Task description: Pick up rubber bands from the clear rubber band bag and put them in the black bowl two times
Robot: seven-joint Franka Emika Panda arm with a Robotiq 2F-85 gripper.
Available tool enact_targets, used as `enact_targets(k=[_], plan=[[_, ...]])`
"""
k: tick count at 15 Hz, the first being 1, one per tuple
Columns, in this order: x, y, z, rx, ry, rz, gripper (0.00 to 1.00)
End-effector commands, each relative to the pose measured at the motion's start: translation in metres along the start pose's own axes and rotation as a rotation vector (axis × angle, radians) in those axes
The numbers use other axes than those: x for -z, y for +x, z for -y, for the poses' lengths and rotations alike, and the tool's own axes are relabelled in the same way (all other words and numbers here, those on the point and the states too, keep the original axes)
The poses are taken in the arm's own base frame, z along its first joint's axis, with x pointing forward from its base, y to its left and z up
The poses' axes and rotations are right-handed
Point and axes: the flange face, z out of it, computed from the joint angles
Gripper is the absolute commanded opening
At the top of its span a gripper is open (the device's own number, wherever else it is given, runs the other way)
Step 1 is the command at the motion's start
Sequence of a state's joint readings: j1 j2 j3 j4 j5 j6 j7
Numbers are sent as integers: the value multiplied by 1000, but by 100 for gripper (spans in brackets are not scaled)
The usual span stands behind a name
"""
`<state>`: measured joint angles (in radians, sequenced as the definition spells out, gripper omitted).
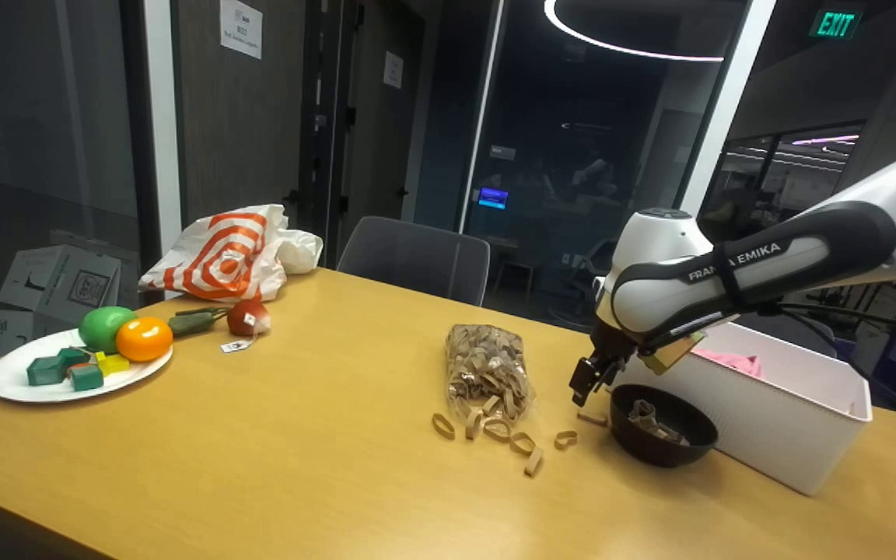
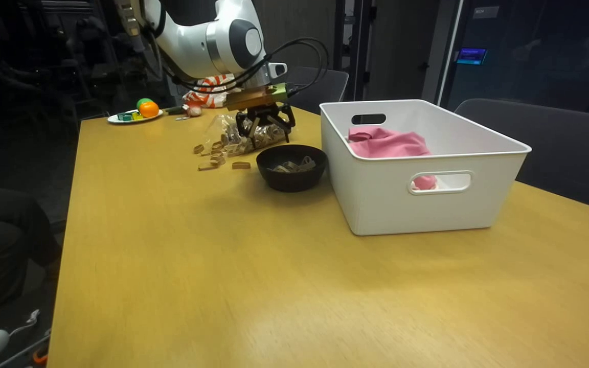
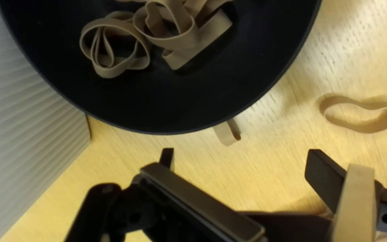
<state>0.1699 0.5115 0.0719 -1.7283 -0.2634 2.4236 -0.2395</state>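
- In the wrist view one tan rubber band (image 3: 226, 133) lies on the tabletop (image 1: 300, 451) just ahead of the gap between the jaws, partly hidden by the rim of the black bowl (image 3: 186, 104); a second lies ahead of and outside one jaw.
- The jaws are released and spread wide, bare tabletop showing between their tips.
- The gripper (image 3: 240, 158) hangs between the black bowl and the clear rubber band bag (image 1: 485, 354), close to the bowl; it does not touch the tabletop.
- The Franka Emika arm (image 1: 654, 311) extends from the right in an exterior view, bent at the wrist, pointing down.
- Rubber bands: about seven loose on the tabletop, some overlapping at the bag's mouth; at least three in the bowl; those in the bag cannot be counted.
- One clear rubber band bag, near the tabletop's far edge in an exterior view.
- One black bowl, just beside one white bin (image 2: 376, 204) holding one pink cloth (image 2: 386, 143).
- One white plate (image 1: 6, 381) near the left end edge; one red-and-white shopping bag (image 1: 222, 257) at the far corner.
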Motion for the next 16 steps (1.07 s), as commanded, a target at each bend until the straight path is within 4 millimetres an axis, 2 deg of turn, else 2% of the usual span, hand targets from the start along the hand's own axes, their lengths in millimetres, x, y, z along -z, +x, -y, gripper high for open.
enact_targets(k=[1, 9, 10, 11, 16], plan=[[-11, 9, -7, 71, -3, -3, 100], [-40, 4, -1, 123, 31, 30, 100], [-41, 4, 0, 126, 32, 29, 75], [-42, 4, 2, 133, 39, 28, 75], [-39, 6, 6, 150, 43, 17, 35]])
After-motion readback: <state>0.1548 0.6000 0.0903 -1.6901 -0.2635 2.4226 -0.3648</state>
